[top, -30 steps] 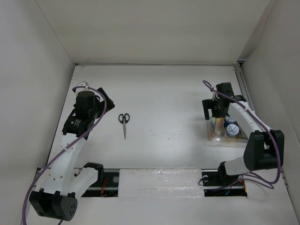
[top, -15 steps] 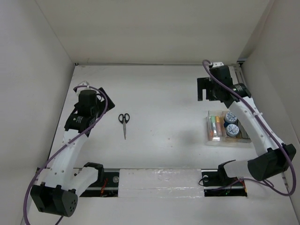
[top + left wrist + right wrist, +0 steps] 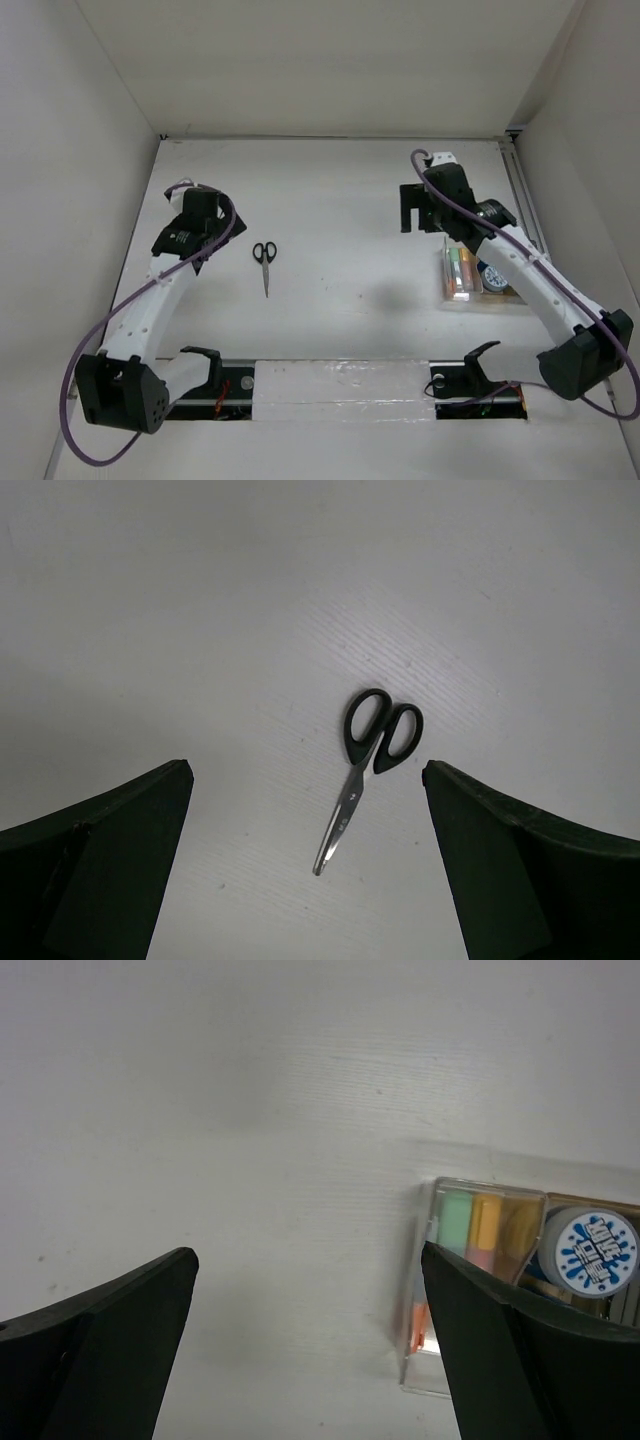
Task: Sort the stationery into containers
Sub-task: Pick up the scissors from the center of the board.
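The right gripper [image 3: 412, 207] is rising away from the clear box [image 3: 432, 1205], fingers spread and empty, while the left gripper [image 3: 306, 767], also gaping, is swinging over the scissors [image 3: 357, 786] lying on the table [image 3: 200, 600], evidently to grab them.

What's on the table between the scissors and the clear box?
Nothing. The top view shows only bare white table between the scissors and the clear box.

Black-handled scissors [image 3: 362, 780] lie shut, flat on the table [image 3: 200, 630]. Markers [image 3: 455, 1222] fill the clear box [image 3: 415, 1290]; a blue-patterned cylinder [image 3: 596, 1251] stands in the wooden box [image 3: 600, 1203].
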Motion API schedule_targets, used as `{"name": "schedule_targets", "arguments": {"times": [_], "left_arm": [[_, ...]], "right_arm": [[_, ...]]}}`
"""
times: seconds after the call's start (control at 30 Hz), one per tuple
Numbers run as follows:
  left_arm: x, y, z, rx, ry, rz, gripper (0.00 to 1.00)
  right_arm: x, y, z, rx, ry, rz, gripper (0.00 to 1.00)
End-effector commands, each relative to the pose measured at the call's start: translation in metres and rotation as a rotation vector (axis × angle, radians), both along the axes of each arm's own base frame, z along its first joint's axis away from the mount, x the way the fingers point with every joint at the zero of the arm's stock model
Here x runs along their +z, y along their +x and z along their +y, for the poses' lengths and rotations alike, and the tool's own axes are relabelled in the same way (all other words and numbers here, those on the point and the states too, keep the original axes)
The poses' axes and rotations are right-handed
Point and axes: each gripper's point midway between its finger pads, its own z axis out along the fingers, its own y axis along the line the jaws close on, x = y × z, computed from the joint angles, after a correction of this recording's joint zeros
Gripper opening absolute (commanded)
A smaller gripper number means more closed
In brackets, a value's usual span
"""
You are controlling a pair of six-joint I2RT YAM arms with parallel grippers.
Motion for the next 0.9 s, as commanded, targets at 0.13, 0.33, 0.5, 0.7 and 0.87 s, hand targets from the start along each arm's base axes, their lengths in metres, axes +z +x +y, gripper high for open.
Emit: {"name": "schedule_targets", "arguments": {"times": [0.13, 0.33, 0.5, 0.7, 0.87], "left_arm": [[-0.018, 0.01, -0.018, 0.0, -0.103, 0.045, 1.0], [-0.047, 0.017, -0.035, -0.027, -0.133, 0.131, 1.0], [-0.083, 0.025, -0.04, -0.024, -0.123, 0.204, 1.0], [-0.111, 0.028, -0.043, -0.01, -0.116, 0.272, 0.98], [-0.132, 0.028, -0.037, 0.034, -0.081, 0.343, 0.97]], "right_arm": [[0.057, -0.003, 0.093, 0.167, 0.114, -0.219, 1.0], [0.054, -0.021, 0.139, 0.342, 0.228, -0.203, 1.0], [0.072, -0.034, 0.161, 0.432, 0.255, -0.244, 1.0], [0.061, -0.035, 0.164, 0.463, 0.241, -0.224, 1.0], [0.053, -0.047, 0.172, 0.513, 0.259, -0.2, 1.0]]}}
